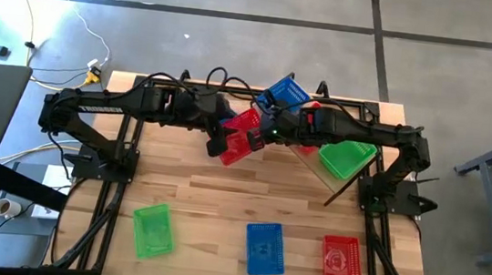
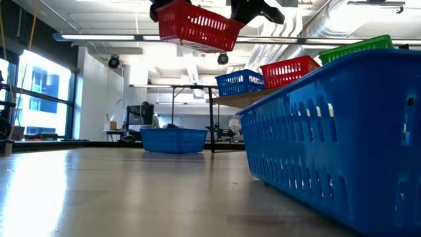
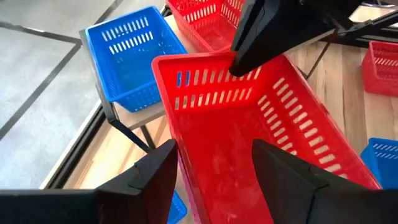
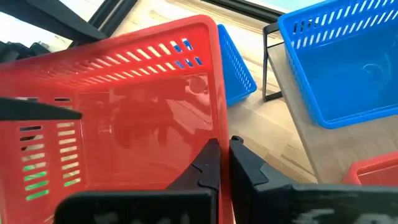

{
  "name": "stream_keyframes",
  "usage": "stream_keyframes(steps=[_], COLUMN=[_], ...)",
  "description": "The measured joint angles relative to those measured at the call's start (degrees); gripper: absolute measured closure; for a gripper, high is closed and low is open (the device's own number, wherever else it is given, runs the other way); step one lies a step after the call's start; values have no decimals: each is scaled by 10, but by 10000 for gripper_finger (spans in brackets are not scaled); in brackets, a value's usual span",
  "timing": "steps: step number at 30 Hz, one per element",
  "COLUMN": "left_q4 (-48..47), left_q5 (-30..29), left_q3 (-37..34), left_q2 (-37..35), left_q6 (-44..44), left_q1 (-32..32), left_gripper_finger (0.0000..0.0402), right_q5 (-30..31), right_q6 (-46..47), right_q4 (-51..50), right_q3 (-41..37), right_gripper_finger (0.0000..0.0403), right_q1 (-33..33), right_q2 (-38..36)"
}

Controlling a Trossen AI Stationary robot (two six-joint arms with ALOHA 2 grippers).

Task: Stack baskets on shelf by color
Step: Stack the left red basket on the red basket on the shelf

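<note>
A red basket [image 1: 241, 137] hangs tilted above the table's far middle, between both arms. My right gripper [image 4: 224, 163] is shut on it. My left gripper [image 3: 214, 180] is open: one finger stands outside the basket's long wall [image 3: 174, 124], the other inside; whether either touches it I cannot tell. Beside it the shelf [image 4: 323, 149] carries a blue basket [image 1: 284, 93], a red basket [image 2: 289, 71] and a green basket [image 1: 346, 157], each resting on its bottom. My right gripper pinches the top rim of the red basket's short end wall [image 3: 231, 61], near a corner, one finger inside and one outside. The fingers slant down onto it from the table's right side. The basket hangs lifted clear and tilted, with its other end lower.
Along the table's near edge lie a green basket [image 1: 152, 228], a blue basket [image 1: 264, 247] and a red basket [image 1: 341, 260]. Another blue basket [image 2: 174, 139] sits on the table under the held one. Black frame rails [image 1: 111, 197] run along both sides.
</note>
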Motion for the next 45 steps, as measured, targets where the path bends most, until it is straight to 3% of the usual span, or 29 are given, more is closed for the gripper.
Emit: stream_keyframes(steps=[16,34,45], left_q4=[-5,-10,-10], left_q5=[2,0,-33], left_q3=[0,0,0], left_q2=[-26,-67,-67], left_q6=[17,17,17], left_q1=[8,8,8], left_gripper_finger=[206,205,204], right_q5=[-6,-2,6], right_q6=[-16,-166,-231], right_q4=[-8,-230,-296], right_q3=[2,175,184], right_gripper_finger=[403,403,403], right_q1=[-6,-62,-103], right_q2=[-1,-1,-60])
